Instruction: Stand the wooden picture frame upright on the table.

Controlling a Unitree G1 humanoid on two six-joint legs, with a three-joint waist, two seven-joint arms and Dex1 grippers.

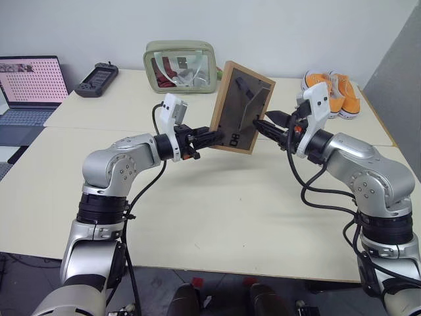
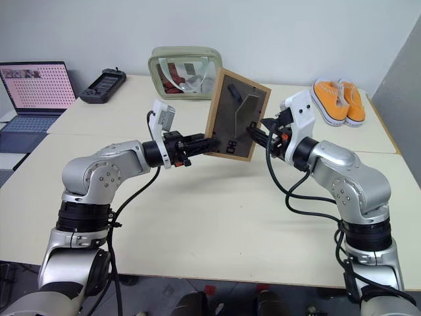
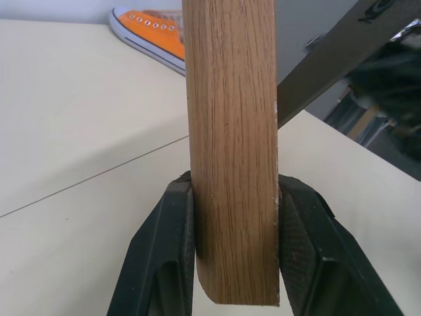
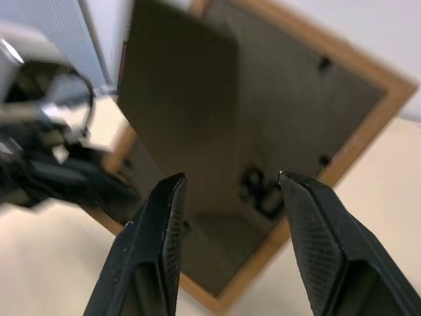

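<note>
The wooden picture frame (image 1: 240, 108) hangs tilted above the table (image 1: 230, 210), its dark grey back panel and prop leg (image 1: 253, 102) turned toward me. My left gripper (image 1: 212, 137) is shut on the frame's lower left edge. In the left wrist view both pads (image 3: 177, 250) press the light wood (image 3: 233, 131). My right gripper (image 1: 263, 125) is open, level with the frame's right side, its tips close to the prop leg. Whether they touch it I cannot tell. In the right wrist view the frame's back panel (image 4: 263, 99) fills the space beyond the open right gripper (image 4: 230, 181).
A green-rimmed clear case (image 1: 181, 66) stands behind the frame at the table's far edge. Orange shoes (image 1: 335, 92) lie at the far right, a black controller (image 1: 97, 79) and a laptop (image 1: 29, 82) at the far left. A seam (image 1: 66, 128) crosses the table.
</note>
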